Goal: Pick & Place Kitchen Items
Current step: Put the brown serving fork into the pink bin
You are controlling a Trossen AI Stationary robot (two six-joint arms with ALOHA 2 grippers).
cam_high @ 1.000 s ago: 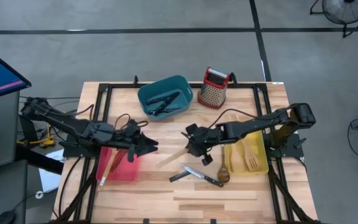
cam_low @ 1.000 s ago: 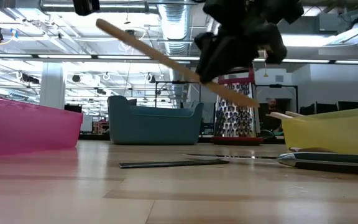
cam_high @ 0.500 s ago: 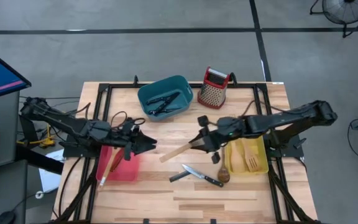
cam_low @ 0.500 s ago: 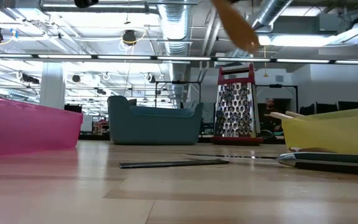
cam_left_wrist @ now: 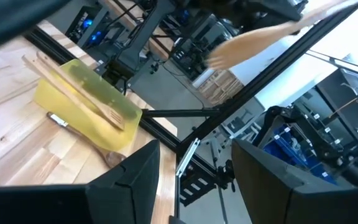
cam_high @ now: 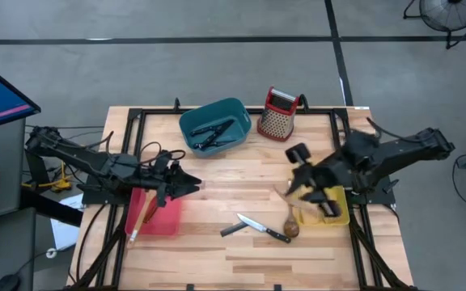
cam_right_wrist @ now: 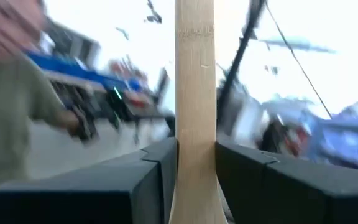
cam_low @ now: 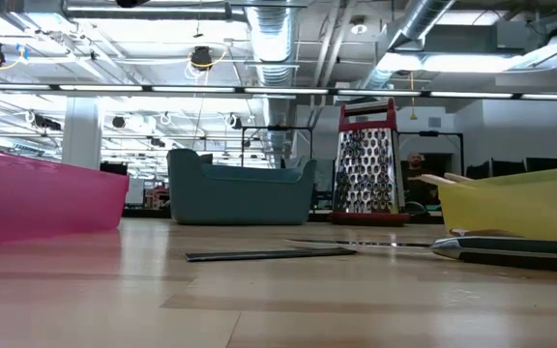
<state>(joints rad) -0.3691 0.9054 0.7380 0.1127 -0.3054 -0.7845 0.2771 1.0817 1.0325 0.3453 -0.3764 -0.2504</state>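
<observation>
The wooden surface (cam_high: 241,250) fills the middle of the high view, and the right arm is up over the yellow bin (cam_high: 336,217) at its right side. The right gripper (cam_right_wrist: 196,163) has its fingers (cam_right_wrist: 129,180) clenched on a pale wooden fork (cam_right_wrist: 195,93), the handle standing straight up between them in the right wrist view, with only blurred room beyond. From above, that gripper sits just over the bin's back-left corner; the fork itself is hard to make out there.

On the other side, the left gripper (cam_high: 186,184) hangs above the inner edge of the pink bin (cam_high: 158,218), fingers (cam_left_wrist: 129,180) spread apart and holding nothing. A pale wooden utensil (cam_high: 138,221) lies in that bin with its end poking past the front rim.

Ahead of the left fingers, across the surface, the left wrist view shows the yellow bin with a wooden fork (cam_left_wrist: 98,102) in it, and the held fork blurred in the air above.

Between the two grippers, toward the front edge, lies a black-handled knife (cam_high: 263,229), and just beside the yellow bin a dark wooden spoon (cam_high: 290,227). Further back sit the teal bin (cam_high: 214,127) with dark utensils inside and the red-topped grater (cam_high: 278,114).
</observation>
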